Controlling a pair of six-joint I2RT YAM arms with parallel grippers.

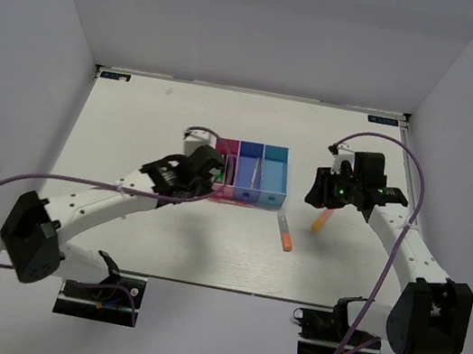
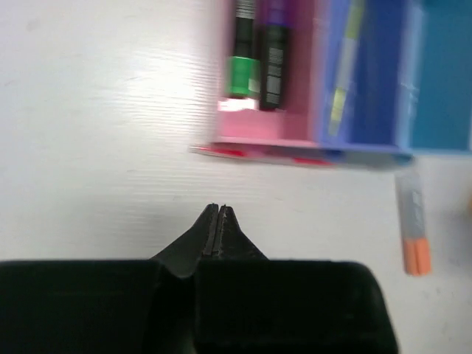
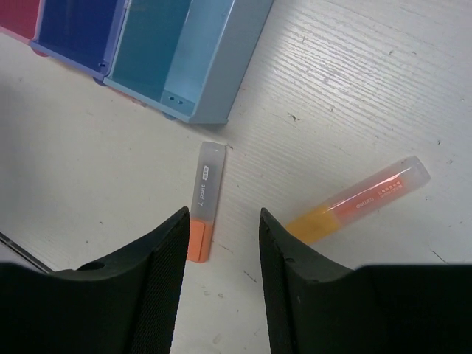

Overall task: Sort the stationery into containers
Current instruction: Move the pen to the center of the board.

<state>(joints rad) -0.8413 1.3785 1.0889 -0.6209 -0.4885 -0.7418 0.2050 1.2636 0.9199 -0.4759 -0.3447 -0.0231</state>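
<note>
Three joined bins stand mid-table: pink (image 1: 225,152), blue-purple (image 1: 250,149), light blue (image 1: 278,157). The pink bin (image 2: 251,129) holds a green highlighter (image 2: 240,74) and a dark purple marker (image 2: 274,70). The blue-purple bin (image 2: 383,88) holds a thin yellow stick (image 2: 341,88). My left gripper (image 2: 219,210) is shut and empty just before the pink bin; it also shows in the top view (image 1: 208,174). My right gripper (image 3: 222,212) is open above the table, between the orange-grey marker (image 3: 205,195) and the short orange-yellow marker (image 3: 361,199), touching neither.
A thin pink-red stick (image 2: 236,152) lies on the table along the front of the pink bin. The orange-grey marker (image 1: 285,232) and the orange-yellow marker (image 1: 323,218) lie right of the bins. The light blue bin (image 3: 214,74) looks empty. White walls enclose the table.
</note>
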